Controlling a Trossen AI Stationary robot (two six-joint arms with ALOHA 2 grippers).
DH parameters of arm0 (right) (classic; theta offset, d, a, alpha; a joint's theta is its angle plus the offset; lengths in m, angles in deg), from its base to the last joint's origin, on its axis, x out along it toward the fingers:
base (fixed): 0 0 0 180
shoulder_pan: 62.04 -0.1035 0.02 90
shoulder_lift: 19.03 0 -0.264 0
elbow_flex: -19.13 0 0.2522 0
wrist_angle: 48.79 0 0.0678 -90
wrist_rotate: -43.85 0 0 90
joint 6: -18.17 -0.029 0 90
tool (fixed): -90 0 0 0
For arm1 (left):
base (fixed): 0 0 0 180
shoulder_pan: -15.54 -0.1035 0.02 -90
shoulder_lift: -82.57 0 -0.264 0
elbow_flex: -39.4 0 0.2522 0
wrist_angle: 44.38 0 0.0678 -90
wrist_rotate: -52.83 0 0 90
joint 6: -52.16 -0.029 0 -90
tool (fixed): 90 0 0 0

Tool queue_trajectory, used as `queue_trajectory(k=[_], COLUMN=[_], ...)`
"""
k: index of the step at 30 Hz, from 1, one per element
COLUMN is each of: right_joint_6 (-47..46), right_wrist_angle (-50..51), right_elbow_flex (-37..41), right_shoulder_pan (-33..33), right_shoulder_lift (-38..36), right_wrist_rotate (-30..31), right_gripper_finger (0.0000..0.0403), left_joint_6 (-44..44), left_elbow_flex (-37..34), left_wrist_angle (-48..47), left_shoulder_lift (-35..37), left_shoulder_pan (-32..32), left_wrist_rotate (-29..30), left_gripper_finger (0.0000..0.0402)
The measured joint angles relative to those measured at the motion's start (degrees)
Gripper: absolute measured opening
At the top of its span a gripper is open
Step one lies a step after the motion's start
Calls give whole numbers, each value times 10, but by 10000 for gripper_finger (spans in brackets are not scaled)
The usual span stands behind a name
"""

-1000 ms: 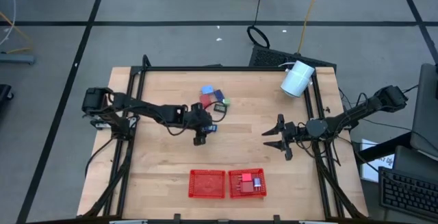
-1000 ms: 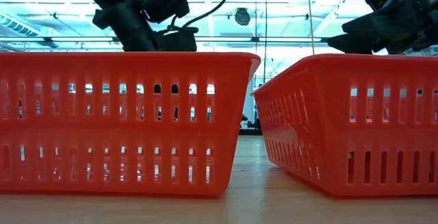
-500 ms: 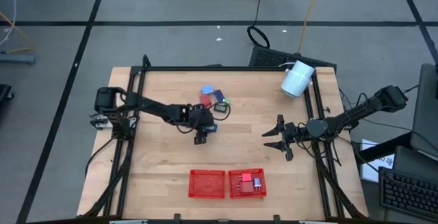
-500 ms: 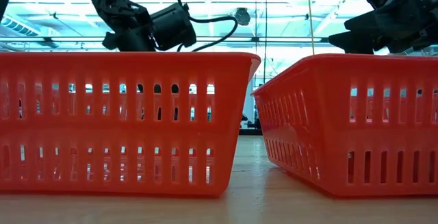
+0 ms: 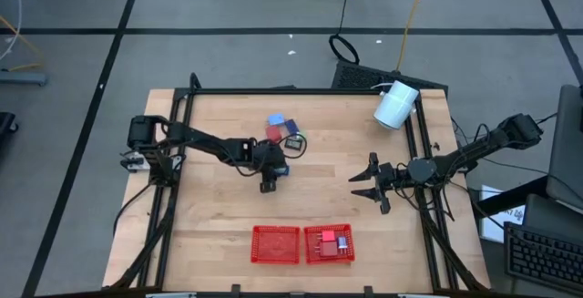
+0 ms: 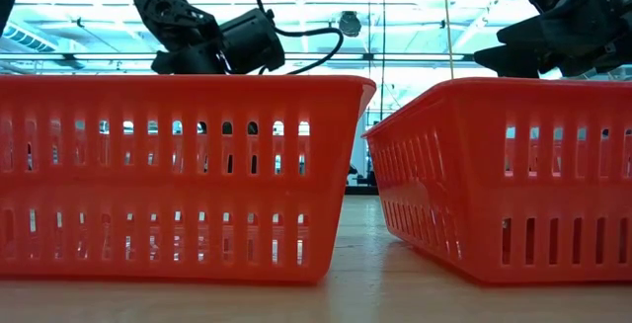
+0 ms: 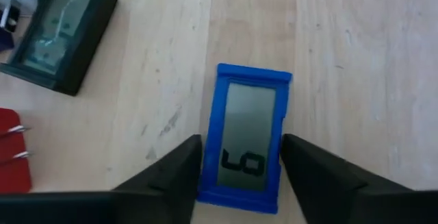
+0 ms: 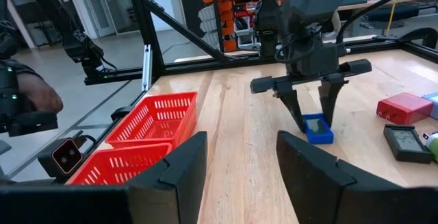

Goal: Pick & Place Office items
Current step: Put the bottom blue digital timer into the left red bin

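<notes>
A dark blue piece with a grey screen (image 7: 248,125) lies flat on the table, screen up, with my left gripper (image 7: 239,157) down over it and closing on it. Beyond it lie a black screen piece (image 7: 58,35), a red piece (image 5: 273,132), a light blue piece (image 5: 275,119) and a green bit (image 5: 301,137). The right wrist view shows the left fingers standing on either side of the blue piece (image 8: 318,129). My right gripper (image 5: 369,187) hangs open above the table's right part, holding nothing. My left gripper is about to pinch the dark blue piece by its two long sides (image 7: 205,172) between its two fingers, near the end closer to the wrist. The fingers (image 7: 301,162) come from above, slanting down, and lie across the piece. It rests flat on the table.
Two red mesh trays (image 5: 275,244) (image 5: 329,254) stand side by side at the near edge; the right one holds small red pieces. A white cylinder (image 5: 396,105) lies at the far right corner. Bare wood lies between the grippers and the trays.
My left gripper has sunk toward the table over the dark blue piece and moved slightly toward the right, then kept still. The piece has stayed where it was.
</notes>
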Motion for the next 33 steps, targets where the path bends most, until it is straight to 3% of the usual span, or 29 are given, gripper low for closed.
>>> queue_trajectory(k=[4, 12, 21, 33], right_joint_6=[0, 0, 0, -6], right_wrist_angle=[0, 0, 0, 0], right_elbow_flex=[0, 0, 0, 0], right_shoulder_pan=[0, 0, 0, 0], right_shoulder_lift=[0, 0, 0, 0], right_wrist_rotate=[0, 1, 1, 2], right_gripper_finger=[166, 166, 166, 166], left_joint_6=[16, 45, 58, 45], left_elbow_flex=[0, -3, -3, -2], left_wrist_angle=[2, -6, -19, -2], left_shoulder_lift=[0, 18, 99, 203], left_shoulder_pan=[0, 9, 53, 127], left_wrist_rotate=[0, 9, 47, 19], left_gripper_finger=[149, 149, 152, 155])
